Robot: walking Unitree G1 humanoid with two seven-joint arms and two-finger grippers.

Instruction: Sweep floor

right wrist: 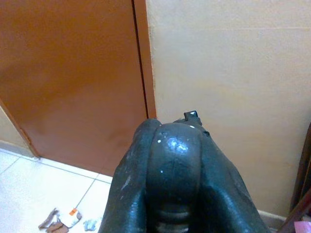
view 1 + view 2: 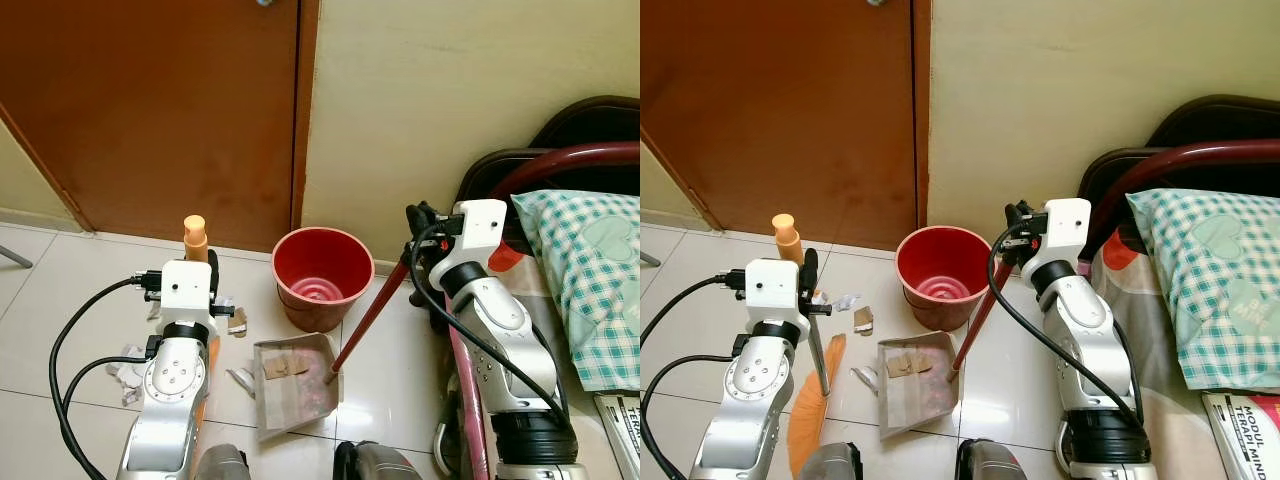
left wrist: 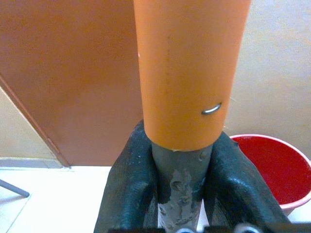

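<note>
**Desk:** What is the left gripper [image 3: 181,194] doing in this frame?

**Photographer:** It is clamping the broom [image 2: 808,400] by its grey shaft, just under the orange cap at the top of the handle. The black fingers [image 3: 129,189] are pressing against the shaft from both sides. The broom is standing nearly upright, and its orange bristles are resting on the white tiled floor [image 2: 60,290] beside the left arm.

**Desk:** And the right gripper [image 2: 420,225]?

**Photographer:** It is closing around the black top end of the dustpan [image 2: 295,385] handle, a long red pole that is slanting down from beside the bed [image 2: 590,280] to the pan. The grey pan is lying flat on the tiles just in front of the red bucket [image 2: 322,275], and brown cardboard scraps [image 2: 284,366] are sitting inside it.

**Desk:** Anything else lying about?

**Photographer:** Paper bits [image 2: 845,301] are lying scattered on the tiles between the left arm and the pan. The bucket is standing near the foot of the cream wall [image 2: 450,90], next to the brown door [image 2: 150,110].
</note>
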